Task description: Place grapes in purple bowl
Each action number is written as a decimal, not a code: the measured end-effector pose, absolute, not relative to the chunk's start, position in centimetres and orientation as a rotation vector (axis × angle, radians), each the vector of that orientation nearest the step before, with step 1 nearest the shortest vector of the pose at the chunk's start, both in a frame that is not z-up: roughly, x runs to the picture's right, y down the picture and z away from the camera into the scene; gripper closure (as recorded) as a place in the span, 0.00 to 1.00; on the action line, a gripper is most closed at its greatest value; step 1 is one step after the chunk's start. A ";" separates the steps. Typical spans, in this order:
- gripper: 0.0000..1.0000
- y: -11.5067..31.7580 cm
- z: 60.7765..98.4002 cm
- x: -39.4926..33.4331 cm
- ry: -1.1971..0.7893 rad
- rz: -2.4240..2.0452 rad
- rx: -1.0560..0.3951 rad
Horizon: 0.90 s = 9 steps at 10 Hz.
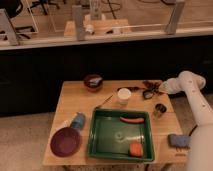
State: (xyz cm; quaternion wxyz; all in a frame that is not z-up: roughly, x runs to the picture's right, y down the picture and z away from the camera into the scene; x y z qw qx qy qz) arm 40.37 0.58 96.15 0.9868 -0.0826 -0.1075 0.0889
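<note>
My gripper (161, 89) hovers over a wooden table (80, 100) bearing green tray (121, 135), purple bowl (65, 141), white cup (124, 95), grapes (150, 85).

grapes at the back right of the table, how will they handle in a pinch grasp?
The grapes look like a bumpy cluster, so probably lumpy to pinch and liable to shift. Small round fruits may roll if any detach. Likely light, and soft if squeezed hard. The gripper is right beside them; the purple bowl sits across the table.

You see dark reddish-brown grapes (150, 85) by the white gripper (161, 89), a plain purple-maroon purple bowl (65, 142), a green tray (100, 142)
</note>
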 end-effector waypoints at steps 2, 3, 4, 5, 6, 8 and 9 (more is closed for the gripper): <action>0.69 -0.3 95.3 41.2 -0.212 0.207 -0.166; 0.57 -0.6 95.2 41.8 -0.202 0.223 -0.166; 0.47 -0.5 95.3 42.2 -0.193 0.237 -0.166; 0.36 -0.5 95.5 42.6 -0.185 0.257 -0.166; 0.28 -0.4 95.7 42.9 -0.180 0.283 -0.168; 0.20 -0.1 95.7 43.9 -0.194 0.397 -0.168; 0.20 0.0 95.6 44.1 -0.205 0.417 -0.166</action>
